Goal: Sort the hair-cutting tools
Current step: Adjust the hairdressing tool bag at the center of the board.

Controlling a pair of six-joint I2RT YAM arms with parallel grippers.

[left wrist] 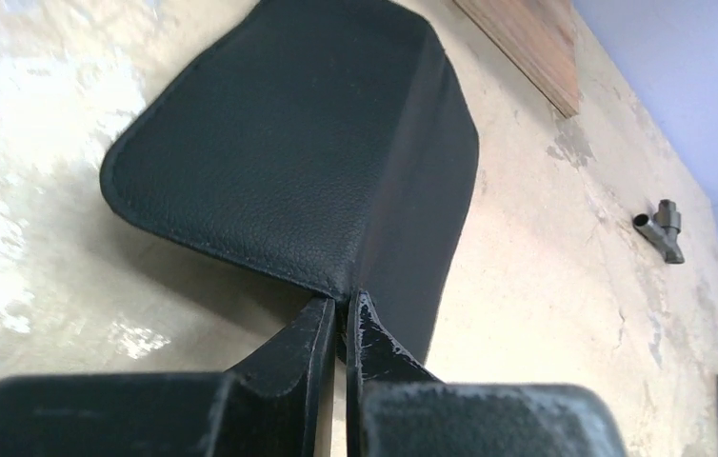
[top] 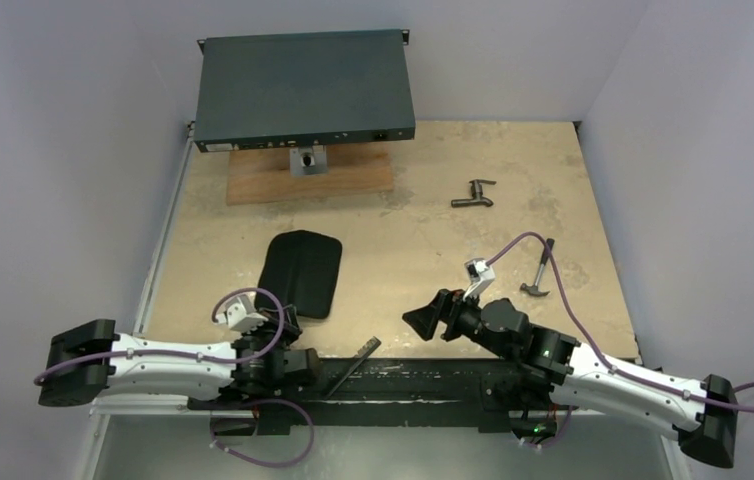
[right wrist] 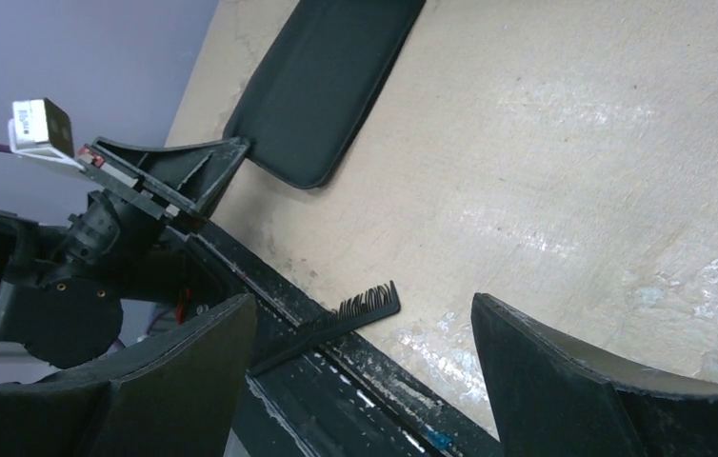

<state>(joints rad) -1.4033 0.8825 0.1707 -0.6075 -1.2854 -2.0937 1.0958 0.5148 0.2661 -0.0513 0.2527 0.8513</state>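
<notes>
Sorting seemingly barely begun | left tool (left wrist: 341, 303) clenched on near edge of black pouch (left wrist: 289, 143) | right tool (right wrist: 360, 303) spread wide, empty | comb (right wrist: 374, 306) loose just ahead of it | scissors, clip unseen

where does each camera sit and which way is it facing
top external: above and behind the bases, looking down on the table; both arms show, with left gripper and right gripper.
left wrist: low on the left arm, facing away over the black pouch; its shut fingers pinch the pouch's near edge.
right wrist: on the right arm, facing leftward at the comb; its open fingers and the left gripper show.
shared: all three show the pouch; top and left wrist share the T-shaped fitting.
</notes>
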